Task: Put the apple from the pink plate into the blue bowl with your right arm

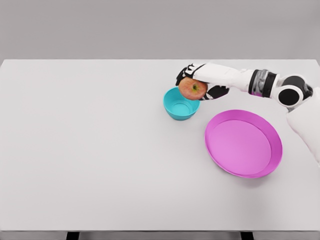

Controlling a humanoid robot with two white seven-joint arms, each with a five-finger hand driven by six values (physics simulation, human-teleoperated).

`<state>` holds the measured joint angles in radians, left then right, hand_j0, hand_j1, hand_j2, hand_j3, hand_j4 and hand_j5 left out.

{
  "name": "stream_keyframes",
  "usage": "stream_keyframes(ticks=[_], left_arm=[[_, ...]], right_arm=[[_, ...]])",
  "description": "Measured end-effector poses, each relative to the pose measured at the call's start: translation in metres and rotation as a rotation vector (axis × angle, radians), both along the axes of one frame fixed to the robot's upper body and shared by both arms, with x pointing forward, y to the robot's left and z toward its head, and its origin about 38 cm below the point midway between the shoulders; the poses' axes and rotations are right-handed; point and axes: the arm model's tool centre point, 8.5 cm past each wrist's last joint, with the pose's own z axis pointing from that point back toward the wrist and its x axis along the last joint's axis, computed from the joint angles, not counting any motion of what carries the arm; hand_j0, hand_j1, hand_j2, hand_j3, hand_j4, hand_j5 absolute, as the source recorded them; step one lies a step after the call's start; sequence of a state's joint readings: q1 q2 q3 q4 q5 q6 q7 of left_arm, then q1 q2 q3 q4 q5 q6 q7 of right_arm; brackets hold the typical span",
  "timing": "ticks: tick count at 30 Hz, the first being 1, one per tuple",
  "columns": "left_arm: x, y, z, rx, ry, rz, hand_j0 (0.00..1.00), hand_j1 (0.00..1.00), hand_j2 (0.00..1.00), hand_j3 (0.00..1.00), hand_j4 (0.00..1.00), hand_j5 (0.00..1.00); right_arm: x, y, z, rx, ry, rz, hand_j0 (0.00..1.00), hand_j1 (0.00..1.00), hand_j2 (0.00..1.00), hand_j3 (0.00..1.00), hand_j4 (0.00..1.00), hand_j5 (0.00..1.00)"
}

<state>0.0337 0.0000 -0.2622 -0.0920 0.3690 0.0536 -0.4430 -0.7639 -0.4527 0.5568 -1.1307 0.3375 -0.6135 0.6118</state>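
The right hand (205, 82) is holding the apple (193, 88), fingers curling around it, over the blue bowl's (176, 111) far rim; the pink plate (243, 144) is lying bare nearby.

Right hand (200, 82) reaches in from the right edge and grips the red apple (193, 88), fingers curled around it. The apple sits above the far right rim of the blue bowl (180, 104). The pink plate (243, 143) lies near the bowl on the white table (90, 150).
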Motion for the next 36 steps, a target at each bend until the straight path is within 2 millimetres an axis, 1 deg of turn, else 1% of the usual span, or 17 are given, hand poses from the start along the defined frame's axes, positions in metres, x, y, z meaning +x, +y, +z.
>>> stream_keyframes(ticks=[2, 7, 12, 15, 18, 19, 20, 22, 23, 24, 25, 26, 27, 31, 36], left_arm=[[0.0, 0.0, 0.0, 0.0, 0.0, 0.0, 1.0, 1.0, 1.0, 1.0, 1.0, 1.0], [0.0, 0.0, 0.0, 0.0, 0.0, 0.0, 1.0, 1.0, 1.0, 1.0, 1.0, 1.0], [0.0, 0.0, 0.0, 0.0, 0.0, 0.0, 1.0, 1.0, 1.0, 1.0, 1.0, 1.0], [0.0, 0.0, 0.0, 0.0, 0.0, 0.0, 1.0, 1.0, 1.0, 1.0, 1.0, 1.0], [-0.001, 0.0, 0.0, 0.0, 0.002, -0.001, 1.0, 1.0, 1.0, 1.0, 1.0, 1.0], [-0.001, 0.0, 0.0, 0.0, 0.002, -0.001, 1.0, 1.0, 1.0, 1.0, 1.0, 1.0], [0.0, 0.0, 0.0, 0.0, 0.0, -0.001, 1.0, 1.0, 1.0, 1.0, 1.0, 1.0], [-0.001, 0.0, 0.0, 0.0, 0.002, -0.001, 1.0, 1.0, 1.0, 1.0, 1.0, 1.0], [0.0, 0.0, 0.0, 0.0, 0.0, -0.001, 1.0, 1.0, 1.0, 1.0, 1.0, 1.0], [0.0, 0.0, 0.0, 0.0, 0.0, -0.001, 1.0, 1.0, 1.0, 1.0, 1.0, 1.0], [-0.001, 0.0, 0.0, 0.0, 0.002, -0.001, 1.0, 1.0, 1.0, 1.0, 1.0, 1.0], [-0.001, 0.0, 0.0, 0.0, 0.002, -0.001, 1.0, 1.0, 1.0, 1.0, 1.0, 1.0], [0.0, 0.0, 0.0, 0.0, 0.0, -0.001, 1.0, 1.0, 1.0, 1.0, 1.0, 1.0], [-0.001, 0.0, 0.0, 0.0, 0.002, -0.001, 1.0, 1.0, 1.0, 1.0, 1.0, 1.0], [0.0, 0.0, 0.0, 0.0, 0.0, -0.002, 1.0, 1.0, 1.0, 1.0, 1.0, 1.0]], right_arm=[[0.007, 0.006, 0.001, -0.006, 0.003, -0.001, 0.46, 0.46, 0.46, 0.46, 0.46, 0.46], [0.014, 0.019, -0.009, -0.012, 0.032, -0.004, 0.46, 0.46, 0.46, 0.46, 0.46, 0.46], [0.015, 0.022, -0.015, -0.018, 0.046, -0.002, 0.47, 0.47, 0.47, 0.47, 0.47, 0.47], [0.017, 0.023, -0.01, -0.021, 0.036, -0.001, 0.47, 0.47, 0.47, 0.47, 0.47, 0.47], [0.015, 0.029, -0.011, -0.021, 0.035, 0.012, 0.47, 0.47, 0.47, 0.47, 0.47, 0.47], [0.015, 0.03, -0.012, -0.02, 0.036, 0.016, 0.49, 0.49, 0.49, 0.49, 0.49, 0.49], [0.014, 0.032, -0.013, -0.02, 0.037, 0.019, 0.54, 0.54, 0.54, 0.54, 0.54, 0.54], [0.013, 0.034, -0.011, -0.02, 0.032, 0.024, 0.74, 0.74, 0.74, 0.74, 0.74, 0.74], [0.013, 0.034, -0.012, -0.02, 0.033, 0.024, 0.8, 0.8, 0.8, 0.8, 0.8, 0.8], [0.013, 0.033, -0.012, -0.024, 0.033, 0.024, 0.91, 0.91, 0.91, 0.91, 0.91, 0.91], [0.012, 0.033, -0.014, -0.029, 0.033, 0.023, 0.92, 0.92, 0.92, 0.92, 0.92, 0.92], [0.012, 0.032, -0.013, -0.033, 0.029, 0.024, 0.98, 0.98, 0.98, 0.98, 0.98, 0.98], [0.011, 0.032, -0.01, -0.035, 0.02, 0.026, 1.0, 1.0, 1.0, 1.0, 1.0, 1.0], [0.007, 0.032, 0.003, -0.042, -0.026, 0.047, 1.0, 1.0, 1.0, 1.0, 1.0, 1.0], [-0.017, 0.015, 0.01, -0.045, -0.077, 0.063, 1.0, 1.0, 1.0, 1.0, 1.0, 1.0]])
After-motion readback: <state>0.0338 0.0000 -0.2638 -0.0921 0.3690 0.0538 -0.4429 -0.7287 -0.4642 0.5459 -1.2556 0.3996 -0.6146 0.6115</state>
